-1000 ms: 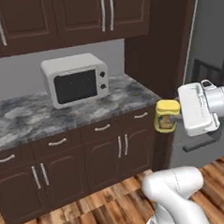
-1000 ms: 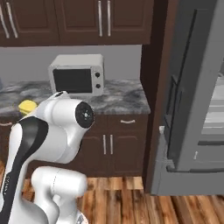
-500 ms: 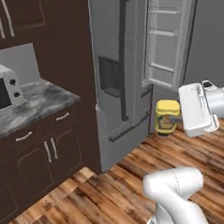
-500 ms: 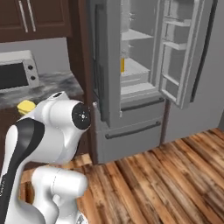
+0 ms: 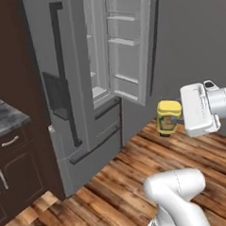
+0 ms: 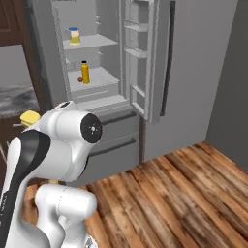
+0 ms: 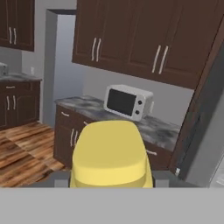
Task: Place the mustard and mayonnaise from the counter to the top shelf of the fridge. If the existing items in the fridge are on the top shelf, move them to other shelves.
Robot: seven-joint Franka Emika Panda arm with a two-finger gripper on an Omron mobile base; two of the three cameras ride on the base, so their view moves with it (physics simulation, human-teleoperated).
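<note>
1. Bare wooden plank floor [image 5: 137,165] lies below the claw [image 5: 178,122]; the fridge [image 5: 80,88] stands left of it, its door [image 5: 129,43] swung wide.
2. The mustard [image 5: 168,117], squat and yellow, sits clamped in the claw, carried in mid-air.
3. The mayonnaise [image 6: 74,36] rests on the top shelf [image 6: 94,41].
4. The arm reaches level, wrist horizontal.

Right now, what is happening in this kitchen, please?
The robot arm holds the mustard in its gripper, upright and off the floor, in front of the fridge, whose door stands open. The mayonnaise already sits on the top shelf. One shelf lower stand the tall orange-yellow bottle and, beside it, a small brown ball. The mustard is not yet on a shelf.
</note>
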